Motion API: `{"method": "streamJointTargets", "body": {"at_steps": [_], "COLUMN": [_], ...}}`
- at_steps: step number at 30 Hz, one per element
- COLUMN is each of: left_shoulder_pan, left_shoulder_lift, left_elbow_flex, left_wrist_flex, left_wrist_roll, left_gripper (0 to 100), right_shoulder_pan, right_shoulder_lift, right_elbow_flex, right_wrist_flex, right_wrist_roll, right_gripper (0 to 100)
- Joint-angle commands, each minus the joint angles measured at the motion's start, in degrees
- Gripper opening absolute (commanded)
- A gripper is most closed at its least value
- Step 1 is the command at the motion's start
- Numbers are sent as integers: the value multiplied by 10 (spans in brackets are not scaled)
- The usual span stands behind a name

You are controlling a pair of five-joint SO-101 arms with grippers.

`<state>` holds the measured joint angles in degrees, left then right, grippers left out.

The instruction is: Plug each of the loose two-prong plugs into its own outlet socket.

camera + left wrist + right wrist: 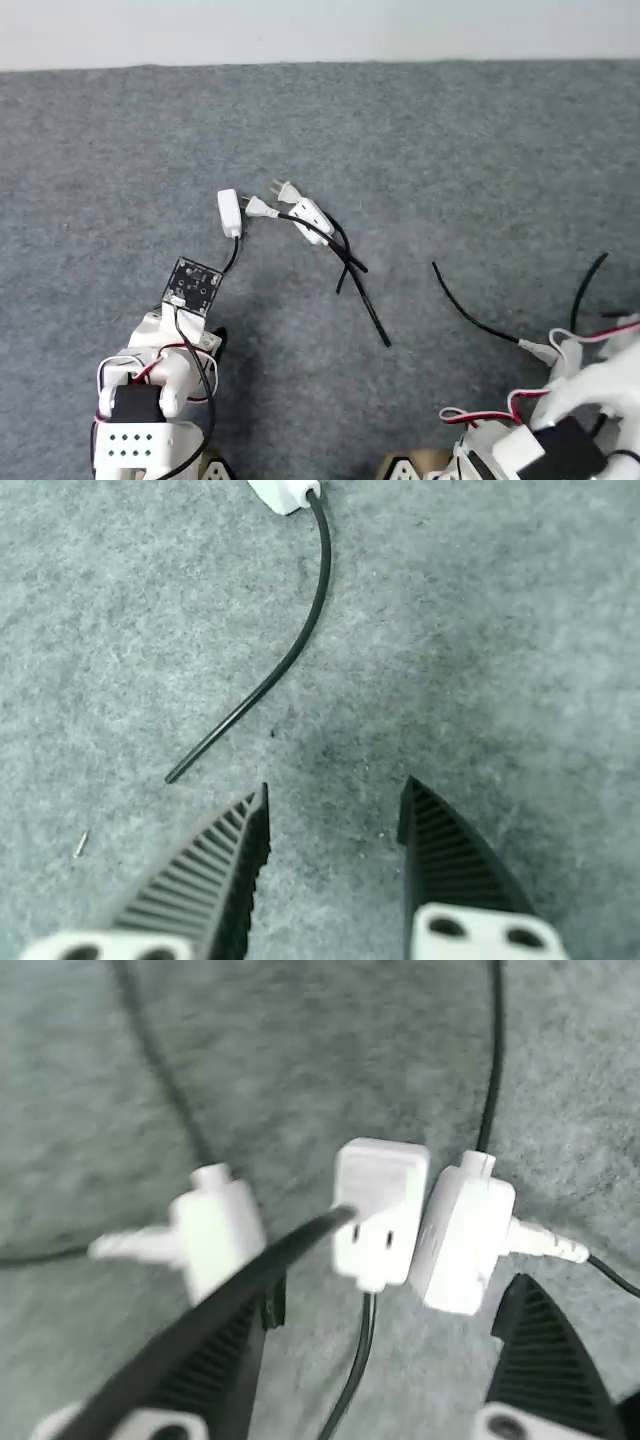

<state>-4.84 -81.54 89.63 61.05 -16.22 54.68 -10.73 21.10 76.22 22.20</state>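
Grey felt (500,630) right under the left gripper (335,786). Hung just above it with ribbed black jaws spread apart and pinched nothing. Just past the tips, the cut end of a black lead (290,655); curved away to a white socket block (285,490) at the far limit of the left wrist view. Lay, seen from overhead, out beyond the left arm (150,400), near the table's middle, with a small white plug (258,207) just beside its end. Could not tell whether the prongs were in. Next to those, a second plug (284,189) and a longer white block (313,222), touching, crossed by black cables (351,270) trailing back toward the arms.

Over at the right gripper (395,1295), jaws spread wide too, and gripped nothing. Between them, close under the wrist camera, a white two-slot socket (378,1200) with both slots bare, pressed against another white block (462,1232) on one side. Apart on the other side, a white plug piece (215,1225), too blurred to count prongs. Across the front, a thick black cable (210,1325). From the wrist, then, the slot faces; from overhead, the layout instead: the right arm (590,395) at the near right corner, and a thin black wire (470,314) running to a white connector (540,350) at its edge.
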Motion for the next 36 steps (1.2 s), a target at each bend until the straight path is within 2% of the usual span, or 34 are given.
{"method": "streamJointTargets", "body": {"at_steps": [1, 4, 8, 10, 14, 21, 29, 33, 36], "left_shoulder_pan": [-13, -30, -31, -31, -31, -29, 25, 33, 33], "left_shoulder_lift": [-1, 0, 0, 1, 50, 300, 544, 660, 733], "left_elbow_flex": [-41, -65, -94, -111, -152, -282, -388, -465, -529], "left_wrist_flex": [4, 4, 4, 7, 4, -72, -208, -247, -247], "left_wrist_roll": [27, 74, 89, 89, 90, 117, 127, 193, 210], "left_gripper": [200, 200, 200, 200, 200, 200, 199, 199, 199], "right_shoulder_pan": [-45, -90, -159, -188, -240, -322, -402, -431, -450], "right_shoulder_lift": [3, 1, 0, -5, -33, -146, -164, -164, -164], "right_elbow_flex": [-147, -191, -191, -171, -112, 59, 255, 276, 281], "right_wrist_flex": [167, 244, 255, 250, 207, 58, -153, -175, -175], "right_wrist_roll": [5, -39, -114, -135, -189, -271, -278, -272, -254], "right_gripper": [276, 199, 0, 23, 8, 9, 63, 36, 26]}}
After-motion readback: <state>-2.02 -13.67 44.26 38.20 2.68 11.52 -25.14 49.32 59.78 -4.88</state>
